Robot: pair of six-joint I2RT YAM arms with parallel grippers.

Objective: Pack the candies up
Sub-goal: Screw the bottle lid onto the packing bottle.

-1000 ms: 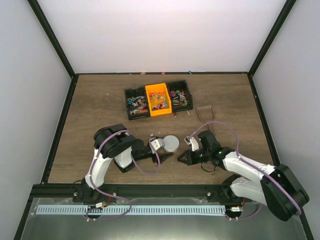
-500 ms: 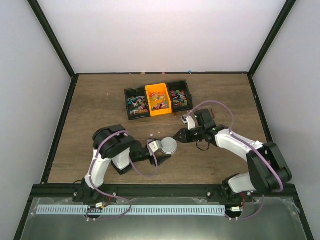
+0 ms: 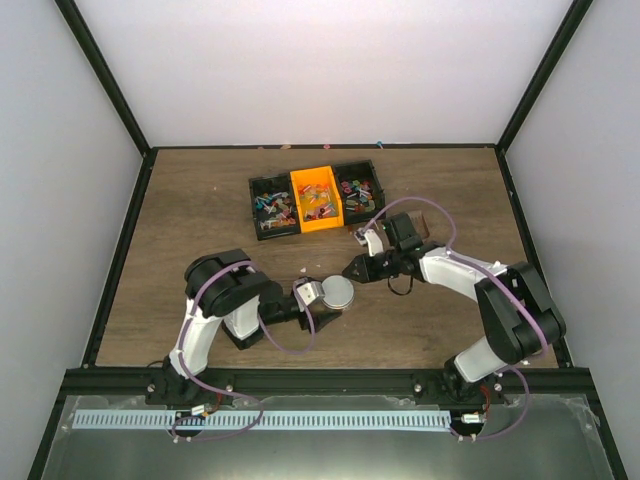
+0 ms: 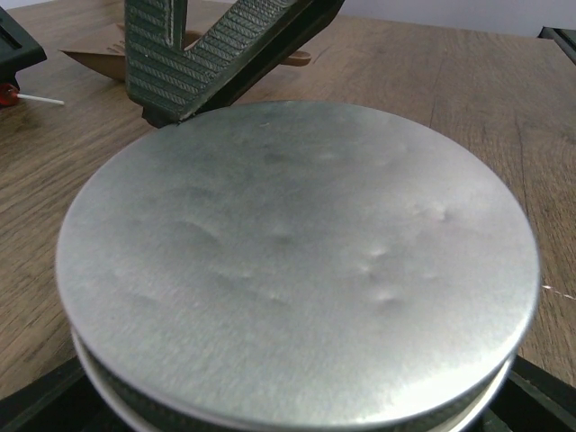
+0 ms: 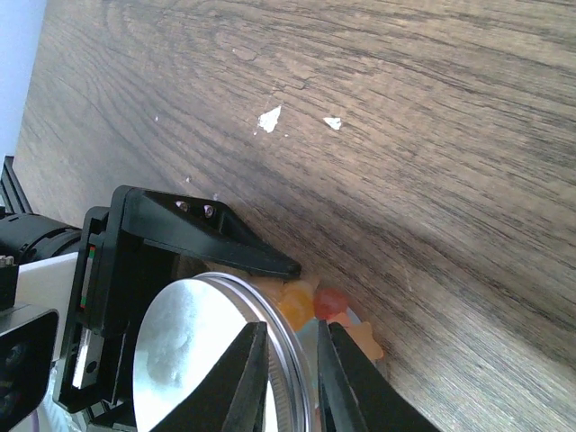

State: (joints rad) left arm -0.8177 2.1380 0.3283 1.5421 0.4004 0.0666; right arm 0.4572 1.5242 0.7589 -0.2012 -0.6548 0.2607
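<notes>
A small round jar with a silver lid (image 3: 341, 291) (image 4: 297, 261) (image 5: 193, 351) sits between the jaws of my left gripper (image 3: 325, 296) (image 4: 288, 409), which is shut on it. Orange and red candies (image 5: 310, 304) show through its clear wall under the lid. My right gripper (image 3: 353, 270) (image 5: 292, 326) reaches the jar from the far right. Its fingers (image 4: 207, 54) are nearly together and straddle the lid's rim, one over the lid and one outside the wall. More candies (image 3: 318, 198) fill the tray behind.
The black tray (image 3: 263, 233) with an orange middle bin (image 3: 297, 181) stands at the back centre. A brown slotted scoop (image 3: 421, 220) (image 4: 90, 63) lies behind my right arm, partly hidden. Small white crumbs (image 5: 268, 119) dot the wood.
My right arm has swung from the near right of the jar round to its far side, and its fingers now sit on the lid's rim. The left arm and jar barely moved.
</notes>
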